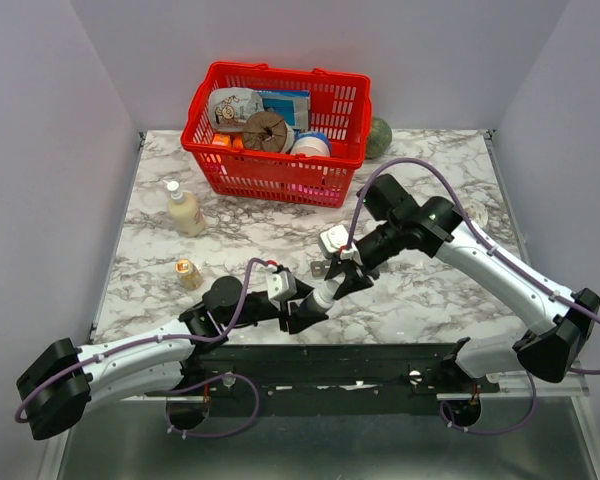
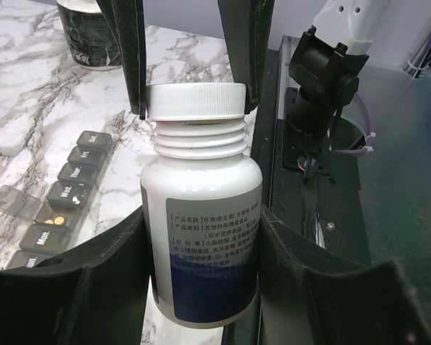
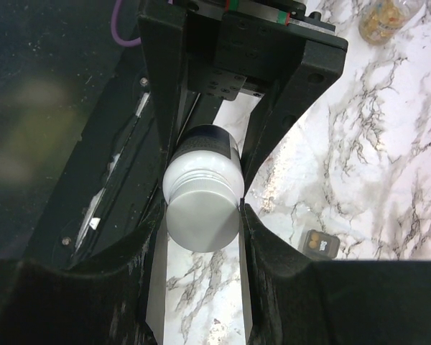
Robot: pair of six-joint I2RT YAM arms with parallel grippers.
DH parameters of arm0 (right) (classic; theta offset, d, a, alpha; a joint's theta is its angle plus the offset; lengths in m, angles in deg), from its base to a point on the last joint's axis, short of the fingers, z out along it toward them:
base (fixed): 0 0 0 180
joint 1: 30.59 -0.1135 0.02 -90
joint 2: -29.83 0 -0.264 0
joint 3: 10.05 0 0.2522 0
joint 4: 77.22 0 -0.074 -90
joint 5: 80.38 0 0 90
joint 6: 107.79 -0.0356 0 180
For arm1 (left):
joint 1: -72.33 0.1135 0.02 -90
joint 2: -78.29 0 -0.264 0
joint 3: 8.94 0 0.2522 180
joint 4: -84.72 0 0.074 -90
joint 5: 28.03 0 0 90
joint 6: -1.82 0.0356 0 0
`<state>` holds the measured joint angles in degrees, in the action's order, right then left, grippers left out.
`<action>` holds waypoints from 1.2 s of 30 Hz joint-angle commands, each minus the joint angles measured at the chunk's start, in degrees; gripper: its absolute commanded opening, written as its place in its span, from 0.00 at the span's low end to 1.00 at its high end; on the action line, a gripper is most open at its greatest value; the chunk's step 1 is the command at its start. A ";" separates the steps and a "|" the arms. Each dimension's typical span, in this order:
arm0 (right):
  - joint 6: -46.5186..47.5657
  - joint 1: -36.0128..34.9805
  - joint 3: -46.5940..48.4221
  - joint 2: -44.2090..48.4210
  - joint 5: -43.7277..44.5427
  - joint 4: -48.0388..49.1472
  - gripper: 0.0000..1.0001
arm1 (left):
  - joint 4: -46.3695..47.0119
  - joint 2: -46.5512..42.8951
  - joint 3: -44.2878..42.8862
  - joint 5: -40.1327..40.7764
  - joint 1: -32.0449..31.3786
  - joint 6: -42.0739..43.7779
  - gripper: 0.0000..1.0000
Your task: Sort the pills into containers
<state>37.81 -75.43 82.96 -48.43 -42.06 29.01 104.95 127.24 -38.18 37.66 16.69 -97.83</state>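
Note:
A white pill bottle [image 2: 201, 215] with a white screw cap [image 2: 195, 100] hangs between my two grippers above the table's near edge. My left gripper [image 2: 201, 248] is shut on the bottle's labelled body. My right gripper [image 3: 201, 215] is shut on the cap [image 3: 202, 219], one finger on each side. In the top view the left gripper [image 1: 308, 312] and right gripper [image 1: 342, 283] meet nose to nose. The containers [image 2: 57, 205], a dark grey strip of lidded day compartments, lie on the marble behind the bottle. One open compartment holds orange pills [image 2: 54, 221]. The end compartment [image 3: 320, 245] also shows pills.
A dark can [image 2: 90, 36] stands beyond the strip. A small amber bottle [image 1: 188, 272] and a cream lotion bottle [image 1: 185, 210] stand at the left. A red basket [image 1: 270, 180] of goods is at the back, a green round thing [image 1: 380, 137] beside it. The black base rail [image 1: 330, 365] runs below.

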 commanded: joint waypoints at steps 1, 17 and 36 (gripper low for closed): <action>-0.66 0.19 2.05 -0.49 -1.93 -4.50 0.25 | 6.61 -2.10 -1.30 2.52 0.53 -0.90 0.00; -3.12 0.98 1.88 -1.90 -3.86 -2.40 0.26 | 7.04 -2.02 -1.12 2.43 0.62 -1.34 0.00; -5.41 -0.16 1.27 -4.53 -3.53 -0.20 0.29 | 8.28 -1.22 -1.91 1.73 0.53 -1.86 0.00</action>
<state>33.50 -74.01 85.27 -51.49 -45.73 28.09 105.81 126.52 -38.18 38.40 16.87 -99.62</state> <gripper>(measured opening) 0.428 0.599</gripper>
